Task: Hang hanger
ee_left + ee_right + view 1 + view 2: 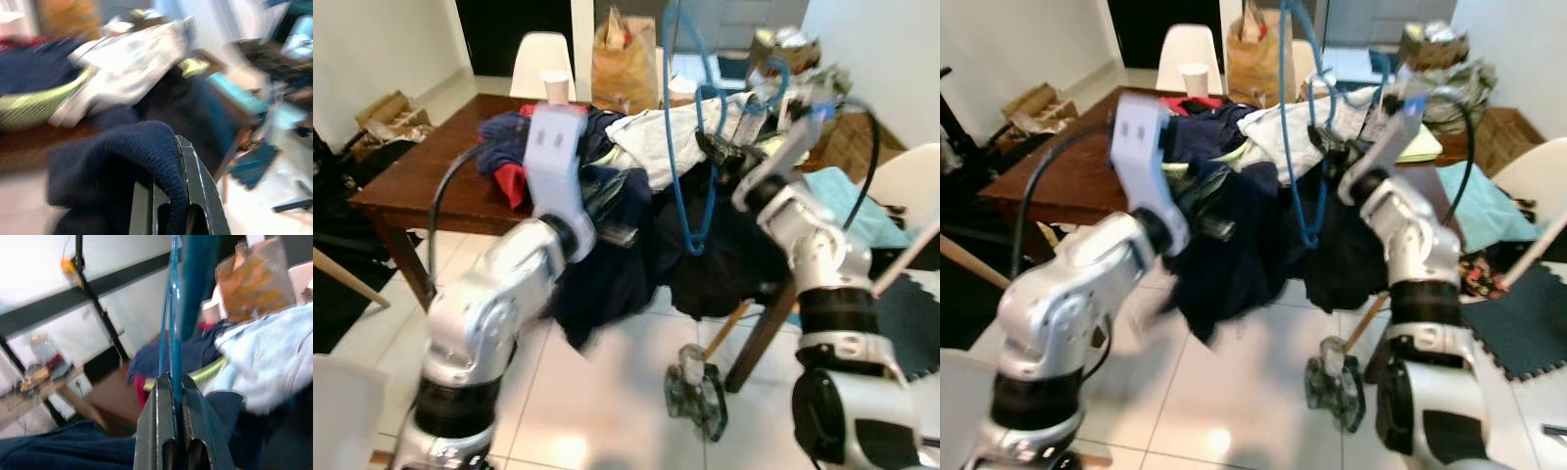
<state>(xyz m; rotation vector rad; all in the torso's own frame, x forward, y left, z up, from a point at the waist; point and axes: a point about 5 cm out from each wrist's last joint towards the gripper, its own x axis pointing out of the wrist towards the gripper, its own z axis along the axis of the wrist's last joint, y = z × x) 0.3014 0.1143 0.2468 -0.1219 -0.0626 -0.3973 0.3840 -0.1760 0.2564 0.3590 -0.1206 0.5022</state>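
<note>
Hanger [690, 147], blue and thin, hangs upright in front of you over the heap of clothes [636, 147] on the brown table [421, 181]. Your right gripper [172, 382] has its jaws closed on the hanger's wire, held above the table's near edge. Your left gripper [171, 196] is raised beside the heap with a dark navy knit garment [122, 161] draped over its jaws, which look clamped on it.

One blue hanger [690, 147]; one table [421, 176]; several white chairs [540, 61] [911, 181]; one paper cup [555, 86]; one brown bag [625, 61].
</note>
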